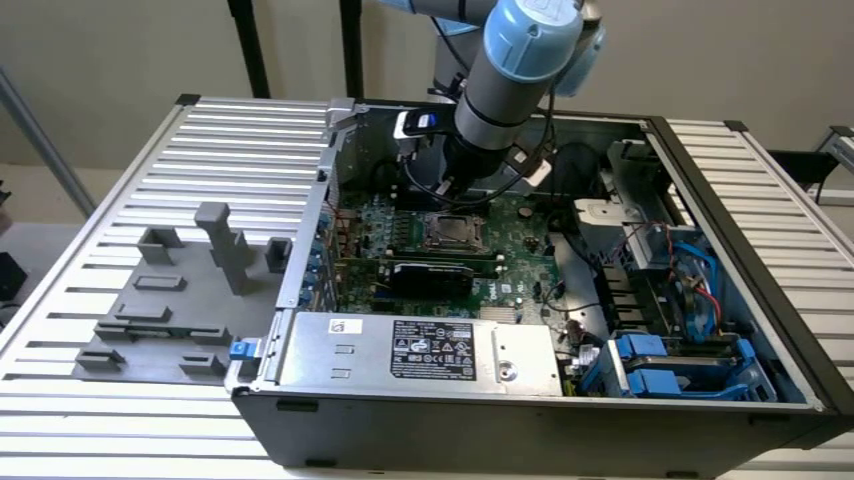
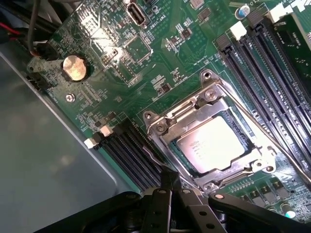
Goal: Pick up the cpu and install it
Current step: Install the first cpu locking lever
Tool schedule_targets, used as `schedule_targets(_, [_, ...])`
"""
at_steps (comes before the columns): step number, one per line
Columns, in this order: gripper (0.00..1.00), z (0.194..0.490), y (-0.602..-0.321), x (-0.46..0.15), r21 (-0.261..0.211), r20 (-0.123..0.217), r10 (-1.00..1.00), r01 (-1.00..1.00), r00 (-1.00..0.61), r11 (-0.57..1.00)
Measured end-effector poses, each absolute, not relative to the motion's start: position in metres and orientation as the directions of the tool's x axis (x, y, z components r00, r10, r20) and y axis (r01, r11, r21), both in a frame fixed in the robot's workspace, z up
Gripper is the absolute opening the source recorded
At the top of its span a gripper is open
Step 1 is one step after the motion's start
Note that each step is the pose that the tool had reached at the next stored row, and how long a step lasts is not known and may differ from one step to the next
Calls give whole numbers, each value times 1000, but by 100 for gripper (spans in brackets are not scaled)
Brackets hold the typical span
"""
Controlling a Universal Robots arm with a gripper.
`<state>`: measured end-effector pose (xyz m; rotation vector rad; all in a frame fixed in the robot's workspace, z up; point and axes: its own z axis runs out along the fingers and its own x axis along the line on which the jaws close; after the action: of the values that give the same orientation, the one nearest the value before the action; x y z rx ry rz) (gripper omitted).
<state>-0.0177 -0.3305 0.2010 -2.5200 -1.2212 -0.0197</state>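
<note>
cpu (image 2: 214, 145) sits in the socket (image 2: 163, 127); my gripper (image 2: 170, 183) is shut, holding nothing. Light, stiff, fragile chip (slick lid), so I'd pinch opposite edges.

My exterior camera sits high off the near side of the open computer case (image 1: 534, 440), looking down across all of it and the slatted table (image 1: 80, 440). My wrist camera hangs close over the motherboard (image 2: 126, 82), facing down. Both views share the CPU socket (image 1: 447, 232) holding the cpu (image 2: 214, 145).
</note>
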Motion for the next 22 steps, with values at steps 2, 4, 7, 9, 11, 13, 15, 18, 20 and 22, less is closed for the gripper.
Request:
schedule_targets(2, [11,201,-330,-18,-295,158,760,765,631,-573])
schedule_targets(4, [11,201,-330,-17,-295,158,760,765,630,-573])
schedule_targets(7, [11,201,-330,-15,-295,158,760,765,631,-573])
schedule_targets(9, [11,201,-330,-13,-295,158,760,765,630,-573])
schedule_targets(11, [11,201,-330,-12,-295,158,760,765,630,-573])
schedule_targets(13, [11,201,-330,-11,-295,158,761,765,630,-572])
schedule_targets(15, [11,201,-331,-10,-295,158,761,766,629,-571])
schedule_targets(18, [11,201,-333,-10,-295,158,763,768,626,-569])
schedule_targets(20, [11,201,-334,-10,-295,158,765,769,624,-567])
schedule_targets(22, [11,201,-334,-10,-295,158,767,771,622,-565])
